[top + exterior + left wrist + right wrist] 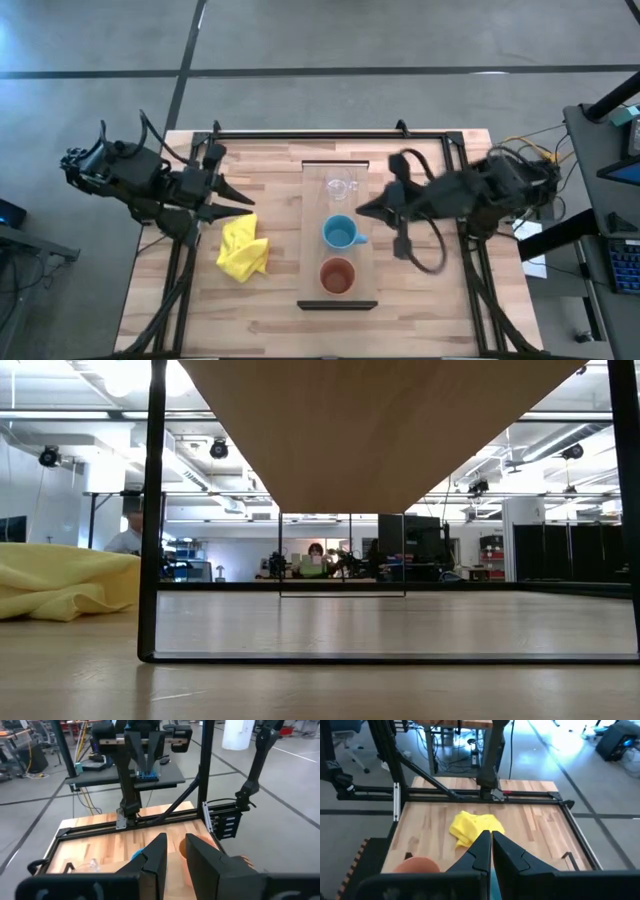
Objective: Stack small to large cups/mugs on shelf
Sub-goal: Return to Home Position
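The shelf (pixel 312 230) is a long pale board raised on a black frame; the low view shows its underside (pixel 380 420). Three vessels stand on it in a row: the clear glass mug (pixel 340 187) at the far end, the light-blue mug (pixel 340 234) in the middle, the orange-brown cup (pixel 337 275) near the dark-edged near end. My left gripper (pixel 243 200) is open and empty, left of the shelf, above the yellow cloth (pixel 243 250). My right gripper (pixel 362 210) is shut and empty, just right of the blue mug, above the shelf's right edge.
The yellow cloth lies crumpled on the slatted tabletop (pixel 270 290) left of the shelf and also shows in the low view (pixel 60 580). Black frame rails (pixel 330 134) run along the table's far edge and sides. People show in the room behind (pixel 316 555).
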